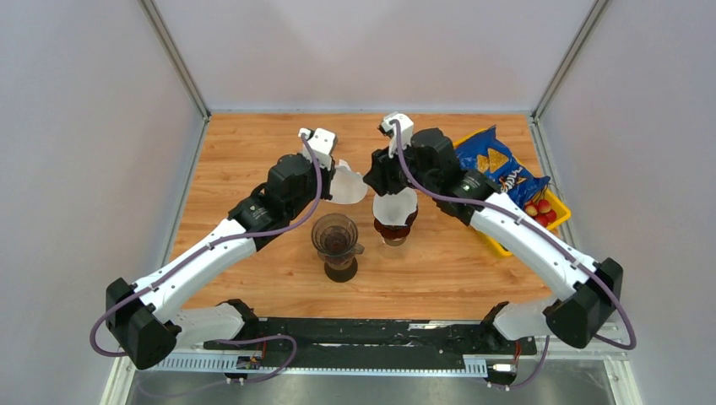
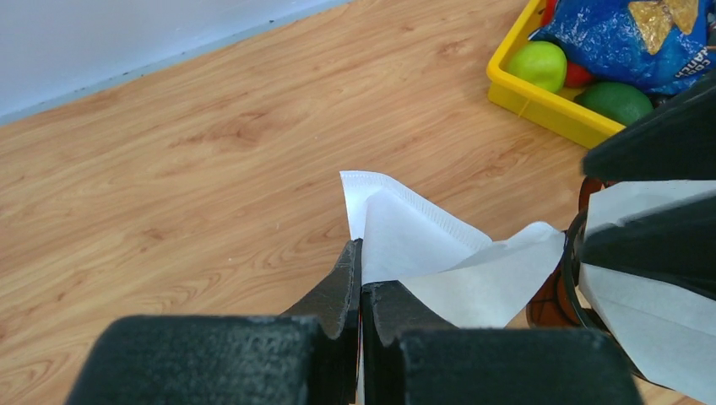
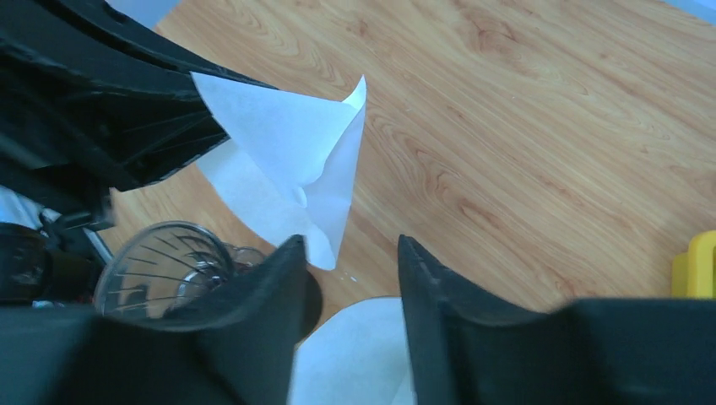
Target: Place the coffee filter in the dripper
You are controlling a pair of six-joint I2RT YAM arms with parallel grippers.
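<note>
At the left, the left tool is seen pressed fully together on one edge of the white coffee filter, which is held up off the table. In the left wrist view the filter is fanned out toward 1 o'clock. In the top view it is found at about 12 o'clock from the glass dripper — near it, not in it. The dripper is stood on a black base around the table's middle. Just at its 3 o'clock a brown vessel is set, with a second white filter sticking up from it. Over that the right tool is hung, its fingers parted widely with nothing gripped between them; the held filter's tip is seen beyond the gap. At the table's 3 o'clock side a yellow tray is placed, loaded with a blue chip bag, a green fruit and small red fruit. The table is of light wood grain — it is enclosed on three sides by pale grey walls.
</note>
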